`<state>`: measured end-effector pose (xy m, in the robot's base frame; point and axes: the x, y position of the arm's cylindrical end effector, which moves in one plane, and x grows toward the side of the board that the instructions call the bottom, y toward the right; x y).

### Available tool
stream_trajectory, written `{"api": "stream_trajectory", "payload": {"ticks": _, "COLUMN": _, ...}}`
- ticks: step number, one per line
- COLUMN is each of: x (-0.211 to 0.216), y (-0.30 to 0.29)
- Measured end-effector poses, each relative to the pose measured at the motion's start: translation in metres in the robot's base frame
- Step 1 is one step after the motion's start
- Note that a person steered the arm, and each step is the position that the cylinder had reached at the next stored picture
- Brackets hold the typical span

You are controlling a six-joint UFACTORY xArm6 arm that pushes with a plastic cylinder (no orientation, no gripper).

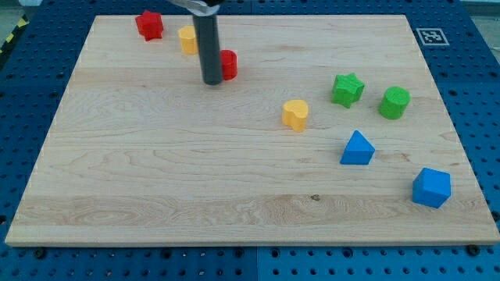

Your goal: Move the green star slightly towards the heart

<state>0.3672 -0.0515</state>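
Note:
The green star (348, 89) lies right of the board's middle. The yellow heart (295, 114) lies to its lower left, a short gap apart. My tip (212, 81) is in the upper middle of the board, far to the left of the star. It stands just in front of a red block (228, 64), which it partly hides.
A green round block (394, 102) lies right of the star. A blue triangular block (357, 148) and a blue cube-like block (431, 187) lie lower right. A red star (149, 25) and a yellow block (188, 39) lie top left.

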Motion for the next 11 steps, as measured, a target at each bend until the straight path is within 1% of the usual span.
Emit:
{"api": "stream_trajectory", "payload": {"ticks": 1, "x": 0.003, "y": 0.041}}
{"api": "stream_trajectory", "payload": {"ticks": 2, "x": -0.010, "y": 0.084}}
{"api": "stream_trajectory", "payload": {"ticks": 3, "x": -0.024, "y": 0.144}}
{"api": "stream_trajectory", "payload": {"ticks": 4, "x": -0.027, "y": 0.211}}
{"api": "stream_trajectory", "payload": {"ticks": 5, "x": -0.001, "y": 0.255}}
{"api": "stream_trajectory", "payload": {"ticks": 6, "x": 0.009, "y": 0.247}}
{"api": "stream_trajectory", "payload": {"ticks": 7, "x": 0.012, "y": 0.221}}
{"api": "stream_trajectory", "payload": {"ticks": 8, "x": 0.017, "y": 0.207}}
{"api": "stream_trajectory", "payload": {"ticks": 9, "x": 0.020, "y": 0.210}}
{"api": "stream_trajectory", "payload": {"ticks": 11, "x": 0.051, "y": 0.245}}
